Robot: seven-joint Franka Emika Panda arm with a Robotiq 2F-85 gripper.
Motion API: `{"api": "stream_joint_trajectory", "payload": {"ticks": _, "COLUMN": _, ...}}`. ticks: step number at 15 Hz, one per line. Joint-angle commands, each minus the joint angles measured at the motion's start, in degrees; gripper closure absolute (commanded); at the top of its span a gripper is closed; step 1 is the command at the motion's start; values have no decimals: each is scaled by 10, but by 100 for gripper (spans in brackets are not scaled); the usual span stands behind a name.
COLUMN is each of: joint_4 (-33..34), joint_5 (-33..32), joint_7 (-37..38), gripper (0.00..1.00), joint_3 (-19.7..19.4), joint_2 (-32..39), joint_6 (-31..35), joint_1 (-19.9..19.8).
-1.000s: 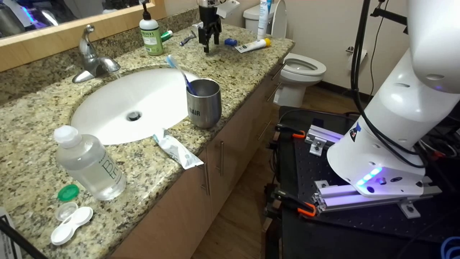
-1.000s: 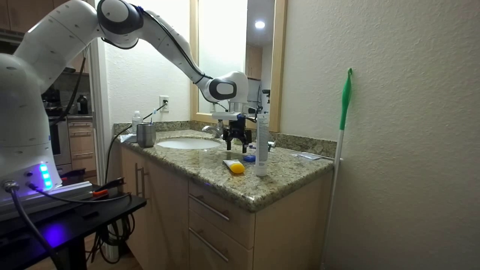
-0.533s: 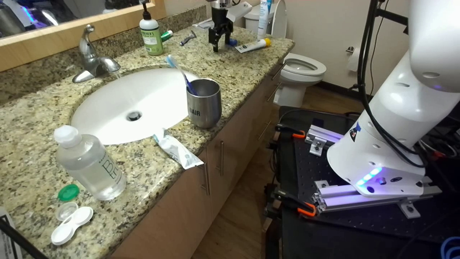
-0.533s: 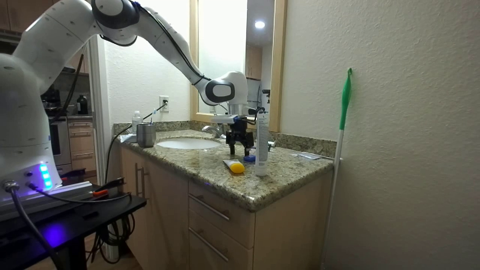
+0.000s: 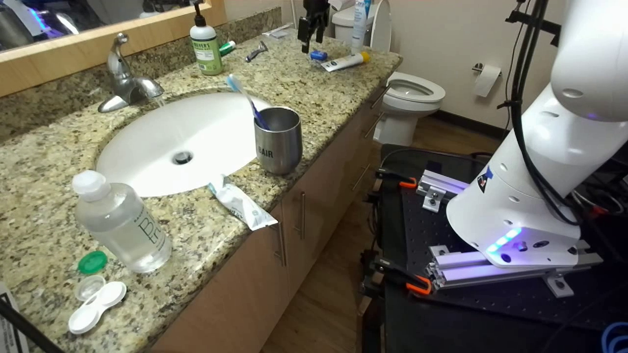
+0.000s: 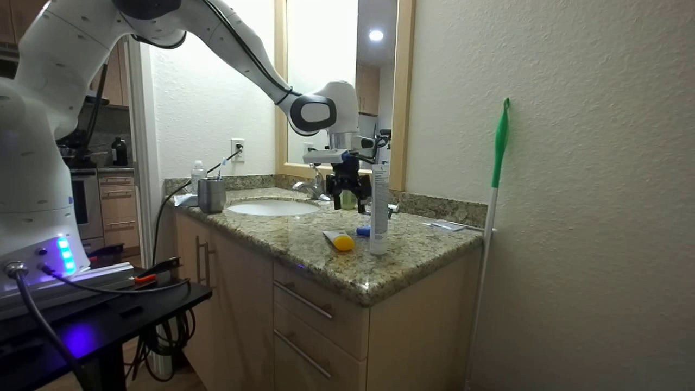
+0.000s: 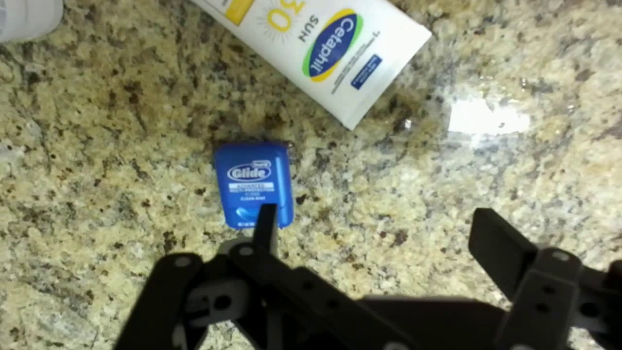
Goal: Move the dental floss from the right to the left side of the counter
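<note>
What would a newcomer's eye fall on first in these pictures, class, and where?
Probably the white robot arm, arching over the speckled counter in an exterior view. Next, perhaps, the bright white sink, with the metal cup beside it. In the wrist view, the blue dental floss stands out on the counter, partly hidden by one finger of the open gripper.

Tool now higher abv counter

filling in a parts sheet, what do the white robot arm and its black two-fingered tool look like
The glossy white robot arm has rounded segments, a dark oval band near its end and black flexible cables along it. Its white base bears a glowing blue light strip and a small dark-and-blue marking. The black two-fingered tool has hinged links and flat fingertips.
</note>
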Motion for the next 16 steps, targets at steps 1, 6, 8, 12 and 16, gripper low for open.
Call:
{"api": "stream_joint_trajectory", "payload": {"ticks": 1, "joint_4": 3, "joint_5": 2, "joint_7": 0, "gripper": 0, "joint_3": 0, "joint_2": -5, "joint_6": -11, "joint_1": 0}}
{"api": "stream_joint_trajectory", "payload": {"ticks": 6, "joint_4": 29, "joint_5": 17, "joint_7": 8, "gripper": 0, "joint_3": 5, "joint_2": 14, "joint_6": -30, "joint_1": -6}}
{"api": "stream_joint_trajectory", "payload": {"ticks": 8, "joint_4": 37, "joint_5": 31, "joint_7": 16, "gripper": 0, "joint_3": 7, "joint_2": 22, "joint_6": -36, "joint_1": -15}}
{"api": "stream_joint_trajectory", "payload": {"ticks": 12, "joint_4": 66, "joint_5": 59, "joint_7": 33, "gripper": 0, "joint_3": 8, "joint_2": 49, "joint_6": -58, "joint_1": -31}}
{"api": "stream_joint_trajectory", "payload": {"ticks": 16, "joint_4": 56, "joint_5": 66, "joint_7": 62, "gripper": 0, "joint_3": 9, "joint_2": 47, "joint_6": -34, "joint_1": -35}}
